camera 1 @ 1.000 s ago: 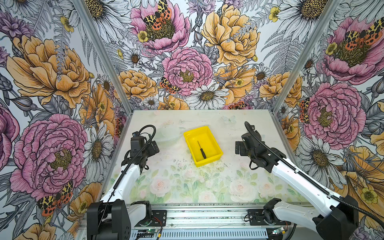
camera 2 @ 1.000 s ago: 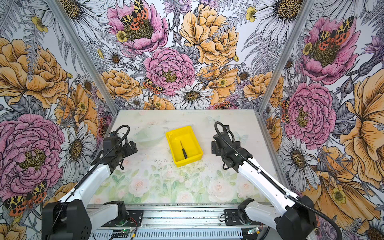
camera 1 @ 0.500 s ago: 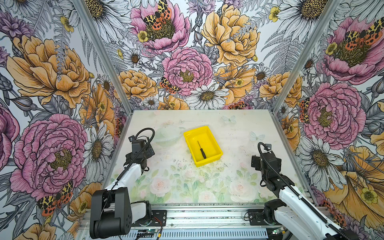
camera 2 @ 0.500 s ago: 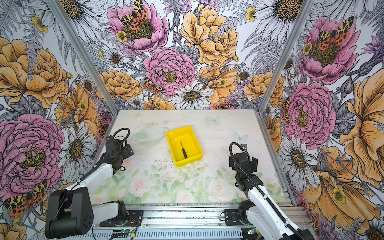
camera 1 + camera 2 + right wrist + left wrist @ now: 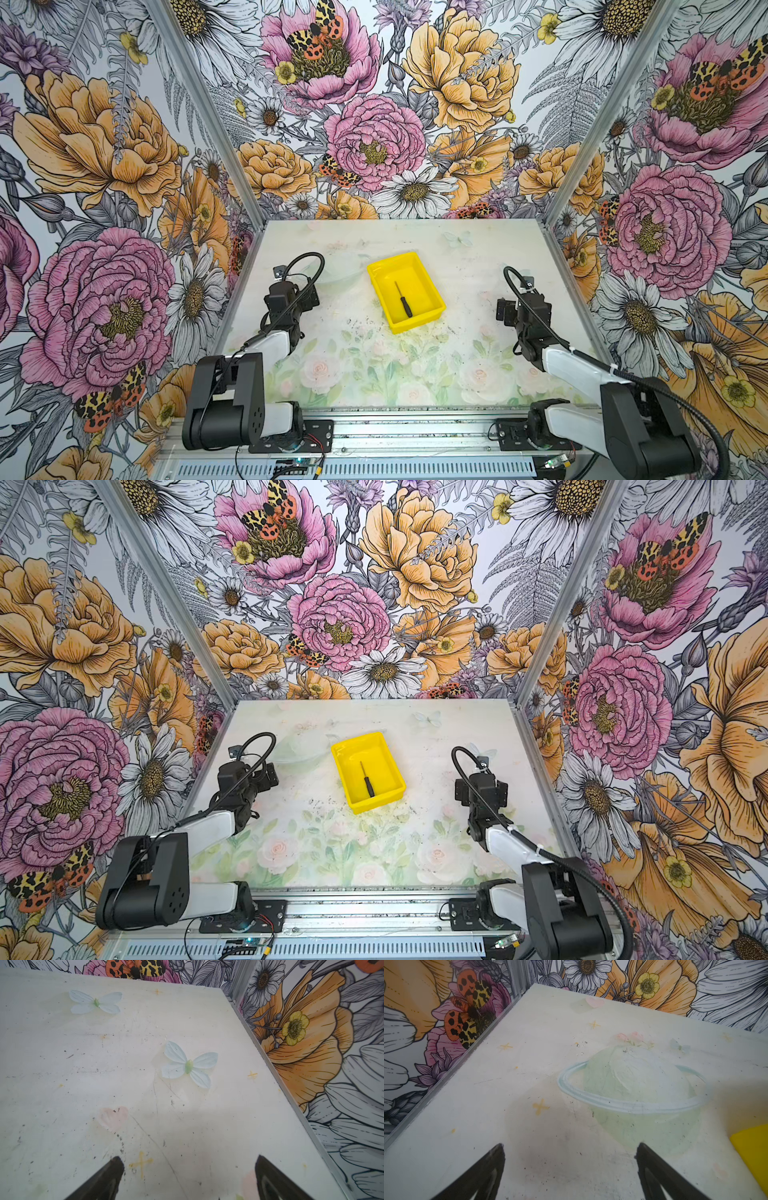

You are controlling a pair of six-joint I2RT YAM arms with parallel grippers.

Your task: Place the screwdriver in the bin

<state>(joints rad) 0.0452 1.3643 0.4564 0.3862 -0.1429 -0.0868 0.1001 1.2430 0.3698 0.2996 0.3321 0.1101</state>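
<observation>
A yellow bin point(image 5: 417, 322) sits near the middle of a pale, flower-printed worktop point(image 5: 374, 374), seen in both top views. A small black-handled screwdriver point(image 5: 403, 298) lies flat inside the bin on its floor, handle toward the near wall. The left claw point(image 5: 570, 1147) hangs over bare worktop to the bin's left, its two fingers spread wide apart and grasping nothing. A corner of the bin shows at the edge of its wrist view. The right claw point(image 5: 190, 1159) is well to the bin's right, also spread wide and empty, over printed butterflies point(image 5: 188, 1066).
</observation>
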